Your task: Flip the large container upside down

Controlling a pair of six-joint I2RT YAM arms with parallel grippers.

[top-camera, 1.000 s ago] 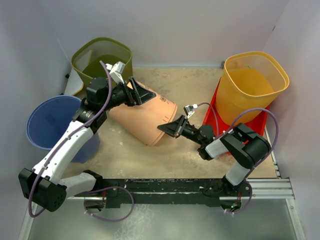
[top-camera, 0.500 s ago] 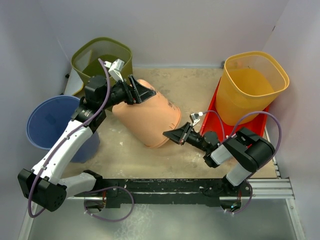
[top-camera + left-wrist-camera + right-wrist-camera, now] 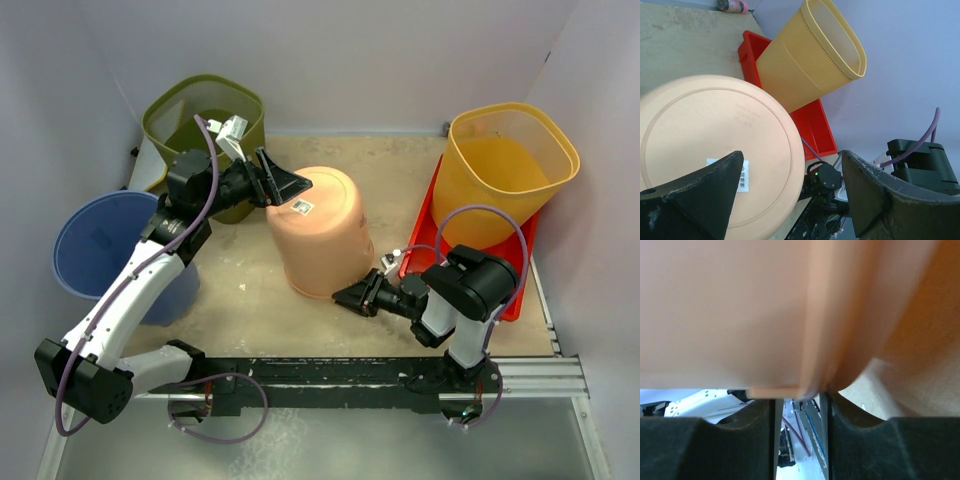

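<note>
The large container (image 3: 320, 235) is a peach plastic tub. It stands mouth-down and slightly tilted on the sandy table, its flat base with a white sticker facing up. My left gripper (image 3: 290, 183) is open and hovers just over the far-left edge of the base; in the left wrist view (image 3: 790, 155) the base (image 3: 715, 150) fills the space under its spread jaws. My right gripper (image 3: 355, 297) sits low at the tub's near-right rim. In the right wrist view (image 3: 797, 402) the rim (image 3: 775, 390) sits at the tips of the nearly closed fingers.
An olive bin (image 3: 205, 115) stands at the back left, with a blue bucket (image 3: 100, 245) in front of it. A yellow bin (image 3: 505, 165) stands on a red tray (image 3: 520, 265) at the right. The table's metal rail runs along the near edge.
The tub has swung from lying on its side to standing nearly base-up. My right gripper has moved down and toward the near edge with the rim. My left gripper has stayed open by the base.
</note>
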